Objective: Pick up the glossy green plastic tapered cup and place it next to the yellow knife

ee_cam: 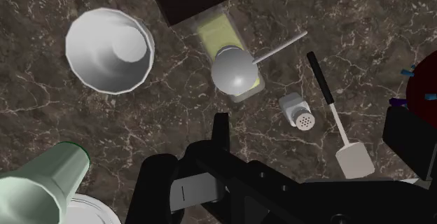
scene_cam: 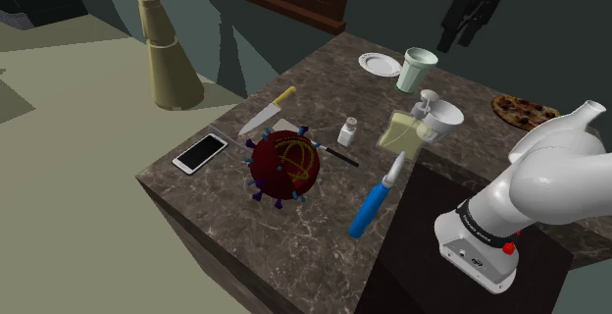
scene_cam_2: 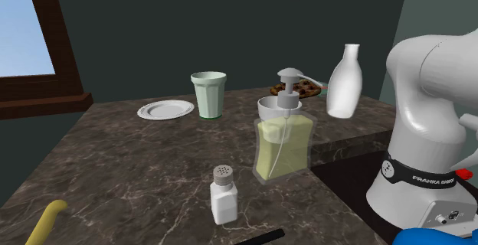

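The gripper (scene_cam: 458,39) hangs high over the marbled counter (scene_cam: 324,72), its black fingers apart and clasping nothing. By my reading, none of the task is done yet. The pale green cup (ee_cam: 42,184) stands upright beside the white plate (ee_cam: 91,214), far beneath the fingers and off to one side, not between them. Reaching, grasping, lifting and carrying all remain. The soap dispenser (ee_cam: 234,72) and shaker (ee_cam: 300,112) sit more nearly under the fingers. The yellow knife (scene_cam: 267,113) lies farther from them than the cup.
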You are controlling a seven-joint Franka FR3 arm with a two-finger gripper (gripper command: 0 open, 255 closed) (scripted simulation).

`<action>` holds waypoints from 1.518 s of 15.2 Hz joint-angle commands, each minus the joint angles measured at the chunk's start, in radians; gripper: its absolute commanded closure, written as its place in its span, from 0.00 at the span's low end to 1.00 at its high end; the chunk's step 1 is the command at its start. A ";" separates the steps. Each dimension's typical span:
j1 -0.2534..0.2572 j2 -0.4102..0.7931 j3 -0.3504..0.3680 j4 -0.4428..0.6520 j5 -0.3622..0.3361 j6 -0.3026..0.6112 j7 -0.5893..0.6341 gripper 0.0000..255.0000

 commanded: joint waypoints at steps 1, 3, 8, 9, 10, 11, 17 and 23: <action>0.000 0.000 0.000 0.000 0.000 0.000 0.000 0.00; -0.012 0.028 -0.041 -0.005 -0.023 0.028 -0.046 0.00; -0.040 0.120 -0.143 0.003 -0.071 0.101 -0.159 0.00; -0.045 0.142 -0.162 0.008 -0.079 0.116 -0.181 0.00; -0.049 0.164 -0.182 0.015 -0.085 0.130 -0.204 0.00; -0.053 0.188 -0.202 0.023 -0.091 0.144 -0.226 0.00; -0.074 0.355 -0.317 0.095 -0.101 0.223 -0.365 0.00; -0.093 0.557 -0.423 0.212 -0.060 0.281 -0.515 0.00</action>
